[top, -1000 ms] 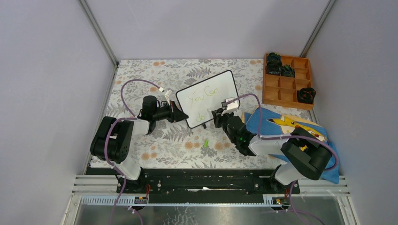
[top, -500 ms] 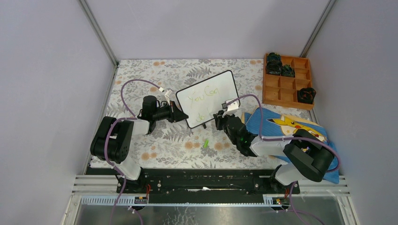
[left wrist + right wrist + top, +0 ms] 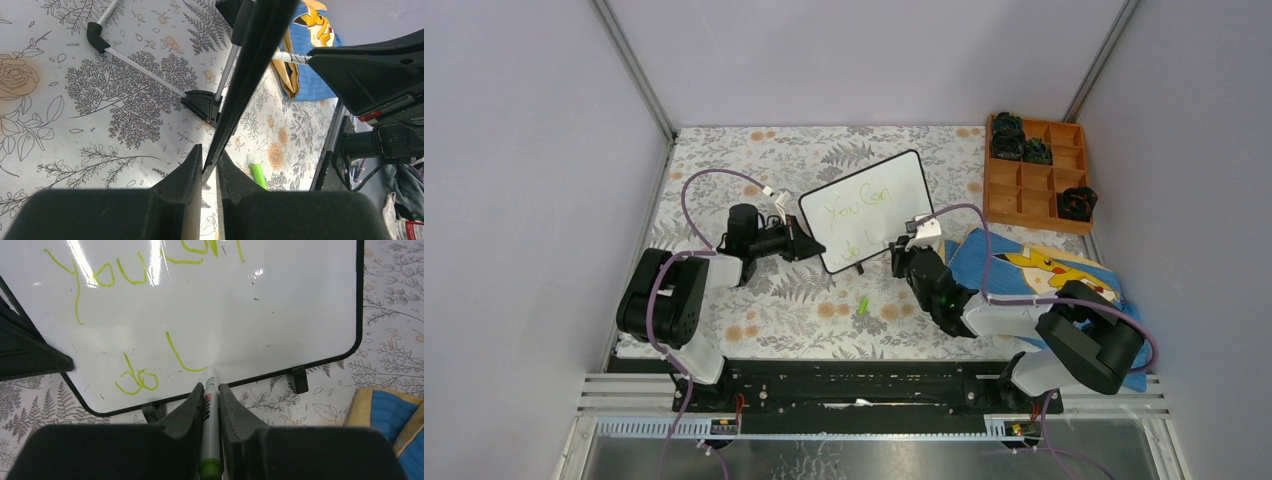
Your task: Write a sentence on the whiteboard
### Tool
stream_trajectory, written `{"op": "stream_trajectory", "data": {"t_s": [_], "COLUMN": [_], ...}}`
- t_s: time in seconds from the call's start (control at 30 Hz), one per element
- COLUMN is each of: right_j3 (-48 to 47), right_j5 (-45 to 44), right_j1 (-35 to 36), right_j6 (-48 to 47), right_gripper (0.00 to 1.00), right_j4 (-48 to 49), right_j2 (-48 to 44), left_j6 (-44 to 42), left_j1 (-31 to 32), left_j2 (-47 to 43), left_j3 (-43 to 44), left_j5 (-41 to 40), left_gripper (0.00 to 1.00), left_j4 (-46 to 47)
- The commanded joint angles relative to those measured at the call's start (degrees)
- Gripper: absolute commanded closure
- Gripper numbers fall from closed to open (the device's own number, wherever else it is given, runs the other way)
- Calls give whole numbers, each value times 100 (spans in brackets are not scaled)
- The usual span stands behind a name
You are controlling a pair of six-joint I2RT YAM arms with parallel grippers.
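Note:
The whiteboard (image 3: 869, 210) stands tilted on its small black feet in the middle of the table. It bears light-green writing (image 3: 135, 275): "You Can" above, "do" and an L-shaped stroke (image 3: 182, 357) below. My left gripper (image 3: 209, 162) is shut on the whiteboard's black edge (image 3: 240, 85) at its left corner. My right gripper (image 3: 210, 390) is shut on a white marker (image 3: 210, 410) with a green end; its tip touches the board at the end of the L-shaped stroke. In the top view the right gripper (image 3: 902, 250) is at the board's lower right edge.
A green marker cap (image 3: 862, 305) lies on the floral cloth in front of the board, also in the left wrist view (image 3: 259, 175). A wooden compartment tray (image 3: 1034, 180) with dark objects stands at the back right. A blue and yellow bag (image 3: 1034, 265) lies at the right.
My right gripper has moved to the right along the board's lower edge with the marker. The left arm and the board have not moved.

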State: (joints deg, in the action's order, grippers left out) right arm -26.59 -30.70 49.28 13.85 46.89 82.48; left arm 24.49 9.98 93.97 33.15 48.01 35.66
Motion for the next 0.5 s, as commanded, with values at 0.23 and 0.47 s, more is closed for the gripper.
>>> {"op": "stream_trajectory", "data": {"t_s": [0.23,0.47], "right_j3": [120,-144], "right_j5": [928,1122], "right_j1": [-19,-16], "right_j6": [-127,-127], "right_gripper": [100,100], "right_j4": [1025,888], "right_j2": [-337,-135], "left_j6": [-208,-208], "left_j1": [22,21], "left_j2": [187,181], "left_j3": [25,21], "left_j5": [-503,-507], "left_gripper": [100,100], "left_j4": [-587,-586]}}
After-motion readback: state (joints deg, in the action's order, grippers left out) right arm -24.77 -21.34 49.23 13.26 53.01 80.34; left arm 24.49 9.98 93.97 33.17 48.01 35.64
